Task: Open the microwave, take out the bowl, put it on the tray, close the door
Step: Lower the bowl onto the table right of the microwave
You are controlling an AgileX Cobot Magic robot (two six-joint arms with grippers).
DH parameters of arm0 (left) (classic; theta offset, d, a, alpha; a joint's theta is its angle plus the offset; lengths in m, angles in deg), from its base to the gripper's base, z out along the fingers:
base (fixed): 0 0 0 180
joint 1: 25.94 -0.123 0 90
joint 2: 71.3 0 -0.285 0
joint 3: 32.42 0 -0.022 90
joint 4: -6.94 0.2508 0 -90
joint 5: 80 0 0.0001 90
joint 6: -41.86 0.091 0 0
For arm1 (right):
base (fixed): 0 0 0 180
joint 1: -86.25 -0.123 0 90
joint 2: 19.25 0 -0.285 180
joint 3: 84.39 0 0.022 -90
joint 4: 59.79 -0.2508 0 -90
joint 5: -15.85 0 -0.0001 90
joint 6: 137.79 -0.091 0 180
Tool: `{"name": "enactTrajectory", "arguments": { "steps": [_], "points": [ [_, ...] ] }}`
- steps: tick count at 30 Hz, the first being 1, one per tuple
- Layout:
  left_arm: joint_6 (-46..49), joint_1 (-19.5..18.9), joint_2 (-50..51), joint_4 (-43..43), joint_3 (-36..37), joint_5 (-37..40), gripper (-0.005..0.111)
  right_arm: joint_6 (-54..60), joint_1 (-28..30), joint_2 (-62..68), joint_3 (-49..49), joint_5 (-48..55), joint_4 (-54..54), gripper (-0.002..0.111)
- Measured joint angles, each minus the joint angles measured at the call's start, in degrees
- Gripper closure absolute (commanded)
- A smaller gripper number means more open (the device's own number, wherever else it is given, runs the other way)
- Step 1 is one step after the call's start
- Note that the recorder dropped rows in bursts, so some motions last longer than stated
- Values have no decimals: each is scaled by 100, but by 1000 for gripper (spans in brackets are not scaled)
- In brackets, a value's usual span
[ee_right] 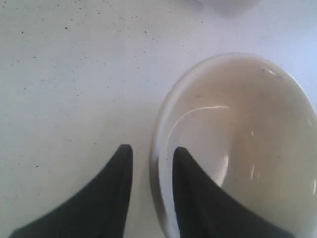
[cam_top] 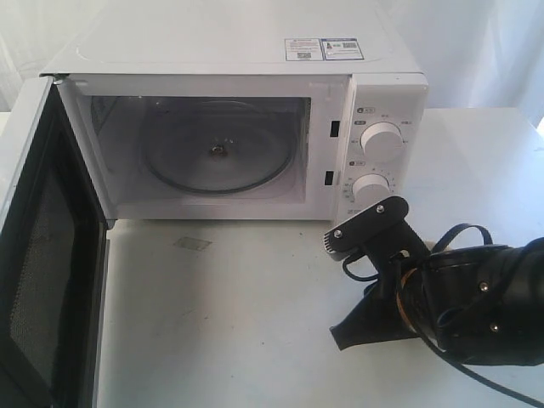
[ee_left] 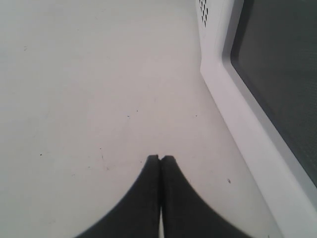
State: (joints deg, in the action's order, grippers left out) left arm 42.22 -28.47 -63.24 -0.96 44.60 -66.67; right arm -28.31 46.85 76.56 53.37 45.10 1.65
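Cream, glossy and round, the small bowl (ee_right: 247,148) sits outside the white boxy microwave (cam_top: 255,59), on a pale speckled surface under the right arm. Whether that surface is the tray I cannot tell, and no tray shows plainly in any view. The right gripper (ee_right: 152,151) straddles the bowl's near rim, one black finger inside and one outside. Its jaws are apart, with a sliver of surface showing between the outer finger and the bowl wall, so nothing is pinched. Being round, the bowl offers no long axis to line up with.

The white door with its dark window (cam_top: 34,255) stands swung wide on the left side, and the clear glass turntable (cam_top: 217,153) inside is bare. The left gripper (ee_left: 160,157), fingers pressed together, sits over the white table (ee_left: 74,74) just beside the door's outer face. That makes the left arm much the nearer for pushing the door closed, likely the step that remains.

Counted: one microwave, one bowl, one door, one turntable, two round white knobs (cam_top: 382,140), two grippers.
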Motion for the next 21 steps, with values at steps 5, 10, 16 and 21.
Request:
{"name": "enactTrajectory", "arguments": {
  "steps": [5, 10, 16, 21],
  "points": [
    [0, 0, 0, 0, 0, 0, 107, 0, 0, 0, 0, 0, 0, 78],
    [0, 0, 0, 0, 0, 0, 107, -11, 0, -160, 14, 0, -14, 78],
    [0, 0, 0, 0, 0, 0, 107, -19, 0, -826, 27, -14, -204, 78],
    [0, 0, 0, 0, 0, 0, 107, 74, 0, -1553, 27, -37, -499, 94]
  ]
}}
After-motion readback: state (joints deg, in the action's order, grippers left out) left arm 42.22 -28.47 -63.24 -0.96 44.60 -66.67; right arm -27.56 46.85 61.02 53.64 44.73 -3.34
